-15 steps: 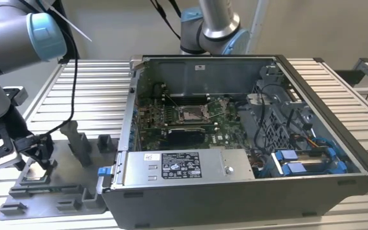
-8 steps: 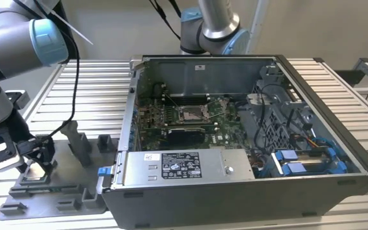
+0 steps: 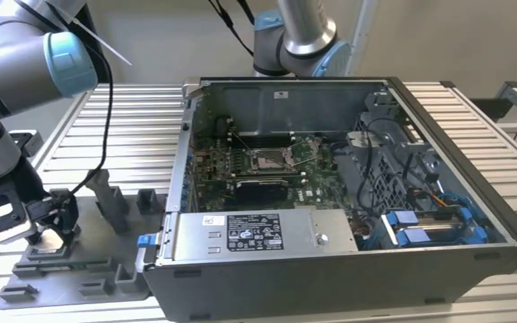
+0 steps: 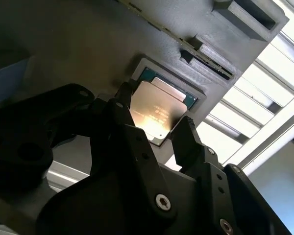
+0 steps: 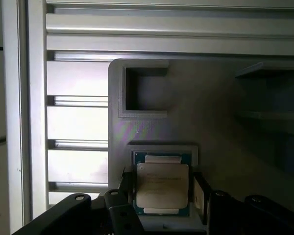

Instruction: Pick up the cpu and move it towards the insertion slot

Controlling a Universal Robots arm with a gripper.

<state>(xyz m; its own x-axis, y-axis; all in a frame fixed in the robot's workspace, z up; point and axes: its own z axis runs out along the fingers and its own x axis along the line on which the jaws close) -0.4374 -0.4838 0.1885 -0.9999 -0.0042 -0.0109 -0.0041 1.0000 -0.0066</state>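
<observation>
The cpu (image 5: 162, 185) is a thin square chip with a silvery face on a green base. It lies in a square pocket of the grey plastic tray (image 5: 210, 103); in the second wrist view the cpu (image 4: 157, 110) catches warm light. My gripper (image 5: 164, 193) is low over the pocket, its black fingers (image 4: 186, 137) beside two opposite edges of the chip, open around it. In the exterior view my gripper (image 3: 48, 232) is at the tray's left side. The insertion slot (image 3: 270, 159) is a silver-framed socket on the green board inside the open computer case, far to the exterior view's right.
The black computer case (image 3: 330, 269) stands open-topped beside the tray, its near wall and power supply (image 3: 250, 232) between tray and socket. Upright grey blocks (image 3: 110, 195) rise from the tray. A second robot arm's base (image 3: 299, 40) stands behind the case. The slatted aluminium table (image 3: 132, 121) lies underneath.
</observation>
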